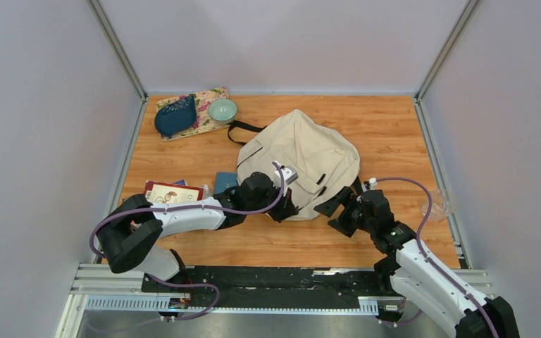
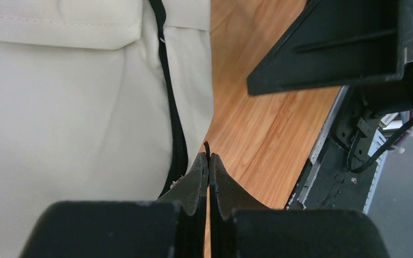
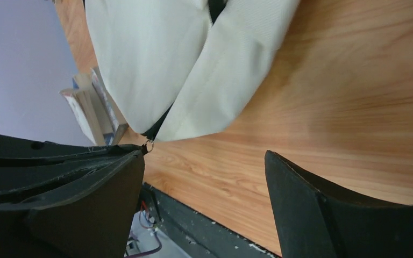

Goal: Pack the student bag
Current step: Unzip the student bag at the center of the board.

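Cream student bag (image 1: 303,151), long axis near-far, left jaws clamping zipper pull (image 2: 207,146), right jaws apart

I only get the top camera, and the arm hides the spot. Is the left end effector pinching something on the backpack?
Observer: Yes. The left wrist view shows the left end effector shut on a thin black zipper pull, right at the edge of the cream backpack.
Child: Did the other one grab anything?
Observer: No. The right wrist view shows the right end effector open, with only bare wooden table between its fingers, just short of the backpack's corner.
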`<state>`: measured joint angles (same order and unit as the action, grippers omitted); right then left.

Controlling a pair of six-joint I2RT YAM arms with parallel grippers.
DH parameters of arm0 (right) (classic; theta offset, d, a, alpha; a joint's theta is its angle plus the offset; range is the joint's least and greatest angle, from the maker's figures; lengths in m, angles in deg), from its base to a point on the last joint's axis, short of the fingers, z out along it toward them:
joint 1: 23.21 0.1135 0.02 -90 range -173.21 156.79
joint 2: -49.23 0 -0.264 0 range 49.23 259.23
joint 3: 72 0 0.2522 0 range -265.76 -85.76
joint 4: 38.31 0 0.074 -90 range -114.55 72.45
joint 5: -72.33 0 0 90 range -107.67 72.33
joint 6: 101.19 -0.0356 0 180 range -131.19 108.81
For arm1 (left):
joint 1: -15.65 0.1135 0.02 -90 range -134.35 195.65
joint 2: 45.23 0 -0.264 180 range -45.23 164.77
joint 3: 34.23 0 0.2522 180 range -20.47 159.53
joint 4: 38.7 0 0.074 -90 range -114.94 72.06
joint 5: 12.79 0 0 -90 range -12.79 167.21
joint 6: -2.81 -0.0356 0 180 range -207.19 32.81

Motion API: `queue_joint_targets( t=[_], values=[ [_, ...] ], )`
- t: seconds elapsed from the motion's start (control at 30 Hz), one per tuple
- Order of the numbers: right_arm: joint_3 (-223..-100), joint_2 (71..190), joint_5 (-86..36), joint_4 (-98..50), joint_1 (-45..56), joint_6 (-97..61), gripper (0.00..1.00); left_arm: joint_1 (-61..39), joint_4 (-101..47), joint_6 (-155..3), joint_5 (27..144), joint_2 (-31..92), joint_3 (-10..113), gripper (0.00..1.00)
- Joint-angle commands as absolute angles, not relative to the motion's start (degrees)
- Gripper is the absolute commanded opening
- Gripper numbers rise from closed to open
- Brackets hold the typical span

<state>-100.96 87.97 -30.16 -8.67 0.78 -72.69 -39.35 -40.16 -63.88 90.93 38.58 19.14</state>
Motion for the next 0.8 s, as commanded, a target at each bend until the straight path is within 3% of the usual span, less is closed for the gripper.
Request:
queue_joint_targets(
  t=[0.0,0.33,0.5,0.63,0.67,0.73,0.77],
  values=[
    [-101.7,93.1,-29.4,-20.9,5.3,-81.5,0.85,-39.3,-42.1,-63.8,94.3,38.9,22.0,0.00],
    [-100.7,105.6,-27.2,-33.2,8.1,-94.9,0.86,-39.4,-41.4,-63.9,95.8,37.9,21.9,0.00],
    [-101.9,110.4,-28.3,-35.9,8.3,-97.6,0.80,-39.6,-41.3,-64.0,97.0,37.8,22.2,0.00],
    [-102.0,114.1,-30.1,-39.2,8.5,-99.1,0.70,-40.0,-41.3,-64.2,97.3,38.0,22.6,0.00],
    [-102.0,115.4,-30.1,-39.6,8.5,-99.2,0.61,-40.0,-41.3,-64.2,97.5,38.0,22.6,0.00],
    [-102.0,116.4,-29.6,-40.3,8.6,-98.7,0.52,-40.1,-41.3,-64.3,97.8,38.0,22.6,0.00],
    [-101.8,117.2,-29.0,-40.3,8.6,-98.6,0.37,-40.1,-41.1,-64.3,98.0,37.9,22.6,0.00]
  ],
)
